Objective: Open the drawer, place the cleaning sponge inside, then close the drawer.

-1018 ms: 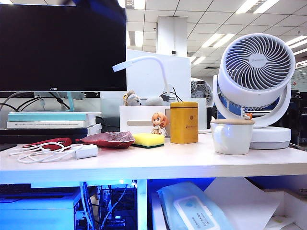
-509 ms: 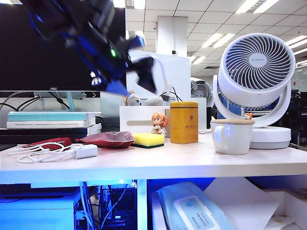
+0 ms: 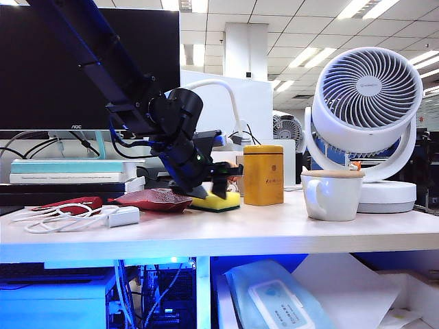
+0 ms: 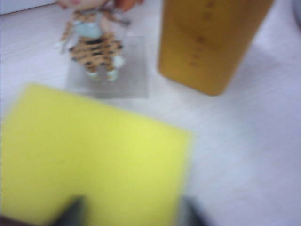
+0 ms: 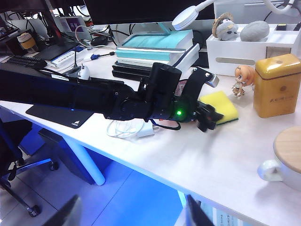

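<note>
The yellow cleaning sponge (image 3: pixel 218 200) with its dark green underside lies flat on the white table, between a red pouch and a yellow tin. My left gripper (image 3: pixel 209 189) has come down on it from the upper left. In the left wrist view the sponge (image 4: pixel 94 155) fills the lower left. My left gripper (image 4: pixel 131 214) stands open, one dark fingertip (image 4: pixel 73 212) over the sponge and the other just past its edge. My right gripper (image 5: pixel 131 214) hangs open and empty off the table's front edge, over the floor. I cannot make out the drawer for certain.
Close behind the sponge stand a small figurine (image 4: pixel 94 42) and the yellow tin (image 3: pixel 263 175). A white mug (image 3: pixel 332 195) and a fan (image 3: pixel 367 116) are at the right, with a cable with adapter (image 3: pixel 123 216) at the left. Under the tabletop lies a wipes pack (image 3: pixel 274 298).
The left arm was up at the top edge of the view a second ago. It swept in from the upper left and sank onto the sponge with its gripper open. The sponge has not moved.
</note>
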`<state>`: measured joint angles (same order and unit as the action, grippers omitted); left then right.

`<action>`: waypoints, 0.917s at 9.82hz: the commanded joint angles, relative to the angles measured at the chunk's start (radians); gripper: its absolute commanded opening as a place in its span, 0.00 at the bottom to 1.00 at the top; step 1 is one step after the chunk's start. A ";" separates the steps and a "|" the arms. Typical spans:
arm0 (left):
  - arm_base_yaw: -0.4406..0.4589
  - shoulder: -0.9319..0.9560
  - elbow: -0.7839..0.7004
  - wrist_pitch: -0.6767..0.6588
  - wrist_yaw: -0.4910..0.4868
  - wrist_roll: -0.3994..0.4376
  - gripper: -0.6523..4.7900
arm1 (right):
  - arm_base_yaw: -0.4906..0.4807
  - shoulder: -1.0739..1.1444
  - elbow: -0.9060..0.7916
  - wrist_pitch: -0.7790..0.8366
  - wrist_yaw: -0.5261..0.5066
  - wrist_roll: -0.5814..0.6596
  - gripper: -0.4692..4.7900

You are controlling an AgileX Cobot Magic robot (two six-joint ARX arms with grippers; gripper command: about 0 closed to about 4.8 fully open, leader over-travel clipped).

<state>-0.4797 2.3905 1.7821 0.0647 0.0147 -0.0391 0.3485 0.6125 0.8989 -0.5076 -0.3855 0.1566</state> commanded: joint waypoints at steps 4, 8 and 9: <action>-0.005 -0.229 0.006 -0.291 0.255 -0.002 0.11 | -0.002 -0.004 0.003 -0.125 0.012 -0.064 0.08; -0.117 -0.420 0.007 -0.652 0.510 -0.002 0.11 | -0.002 -0.006 0.082 -0.503 0.138 -0.064 0.08; -0.172 -0.419 0.006 -0.687 0.504 -0.002 0.11 | -0.002 -0.007 0.085 -0.522 0.138 -0.064 0.08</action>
<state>-0.6281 1.9774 1.7844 -0.6041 0.5163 -0.0422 0.3454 0.6071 0.9760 -1.0294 -0.2512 0.0921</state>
